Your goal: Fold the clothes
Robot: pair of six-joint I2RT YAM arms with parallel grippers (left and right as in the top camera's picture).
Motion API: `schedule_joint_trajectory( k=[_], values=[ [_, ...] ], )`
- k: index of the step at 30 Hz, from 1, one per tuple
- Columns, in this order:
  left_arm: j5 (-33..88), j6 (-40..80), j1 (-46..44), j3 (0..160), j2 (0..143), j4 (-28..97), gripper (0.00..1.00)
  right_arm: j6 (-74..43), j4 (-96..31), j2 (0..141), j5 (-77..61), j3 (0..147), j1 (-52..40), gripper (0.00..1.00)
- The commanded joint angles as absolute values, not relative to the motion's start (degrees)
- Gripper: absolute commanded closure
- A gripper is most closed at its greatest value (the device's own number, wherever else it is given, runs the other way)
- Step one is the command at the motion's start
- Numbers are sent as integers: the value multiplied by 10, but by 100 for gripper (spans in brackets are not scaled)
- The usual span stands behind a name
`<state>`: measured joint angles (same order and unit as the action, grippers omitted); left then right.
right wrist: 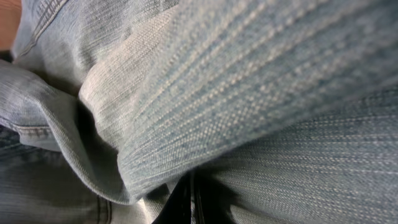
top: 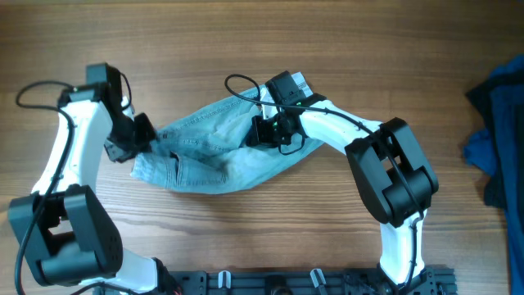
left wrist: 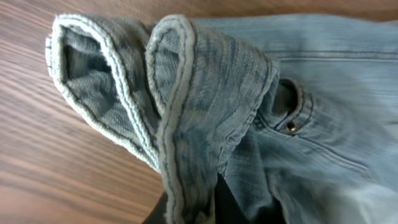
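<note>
One pair of light blue, faded denim shorts [top: 214, 152], lying crumpled near the middle of the wooden counter [top: 246, 41], between two white-and-black arms. One dark blue fabric pile [top: 501, 123] at the far right edge, well apart from the shorts.

Left fingers [top: 142, 133] at the left end of the pair, closed on the denim there. From the left wrist: two stitched, rolled hem edges standing up side by side in front of the lens, the nearer one [left wrist: 180, 112] draped down over the dark fingers [left wrist: 221, 205], mostly hidden at the bottom edge. One small brass rivet [left wrist: 291, 127] beside a pocket corner on the flatter cloth to the right. Bare wood to the left of the hems.

Right fingers [top: 264, 131] at the upper middle of the shorts, pressed into a bunched fold, narrow and gripping denim. From the right wrist: weave filling nearly the whole view, blurred by closeness, with only a thin dark sliver of finger [right wrist: 185, 200] between folds at the bottom. One stitched seam [right wrist: 37, 22] at the upper left.

Lower edge of the pair resting on the counter in a shallow curve, from below the left fingers to below the right forearm.
</note>
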<state>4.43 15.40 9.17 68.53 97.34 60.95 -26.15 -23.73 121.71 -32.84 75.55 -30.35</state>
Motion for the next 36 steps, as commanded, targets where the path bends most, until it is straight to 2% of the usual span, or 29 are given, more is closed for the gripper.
schedule_joint_trajectory(
  k=[1,5,9,19,24,26,27,31,34,36],
  values=[
    [73,183,92,638,977,581,90,-249,-229,1235,-323,756,-305,96],
    [75,163,91,637,977,568,88,-226,-224,1235,-359,756,-322,96],
    [75,163,91,637,977,568,87,-207,-154,1235,-408,756,-338,96],
    [76,163,91,637,974,574,87,-296,36,1235,-327,756,-337,95],
    [161,124,91,656,926,576,83,-308,16,1235,-303,756,-337,92],
    [188,106,91,668,889,576,85,-319,-14,1235,-274,756,-337,92],
    [189,106,91,674,866,576,88,-316,-30,1235,-263,756,-335,82],
    [189,91,91,676,782,576,92,-262,-64,1233,-259,758,-314,59],
    [193,63,85,676,741,582,91,-254,-92,1223,-270,758,-288,52],
    [193,49,74,676,734,582,90,-246,-98,1220,-300,758,-277,51]
  ],
)
